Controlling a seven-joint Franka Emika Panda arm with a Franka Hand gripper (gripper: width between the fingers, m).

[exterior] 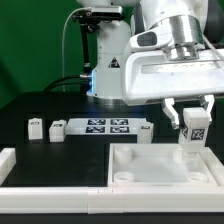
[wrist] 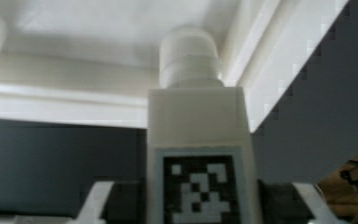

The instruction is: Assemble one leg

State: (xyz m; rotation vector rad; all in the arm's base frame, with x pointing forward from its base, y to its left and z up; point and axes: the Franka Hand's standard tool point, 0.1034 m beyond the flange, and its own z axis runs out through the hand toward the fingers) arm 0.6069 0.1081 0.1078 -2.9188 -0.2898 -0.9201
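A smooth white square tabletop [exterior: 130, 170] with a raised rim is lying nearest the exterior camera. Over its corner on the exterior view's right, the gripper [exterior: 192, 122] is holding a leg [exterior: 189, 142] upright. Its two fingers [wrist: 101, 202] are pressing narrowly against the blocky, tagged end, and the round peg end is pointing down at the tabletop. Farther back, three loose legs are sitting beside the flat marker board [exterior: 105, 127].

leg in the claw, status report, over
Claw shut on the leg. Leg upright, tip at the tabletop corner, contact unclear. Loose legs and marker board close together.
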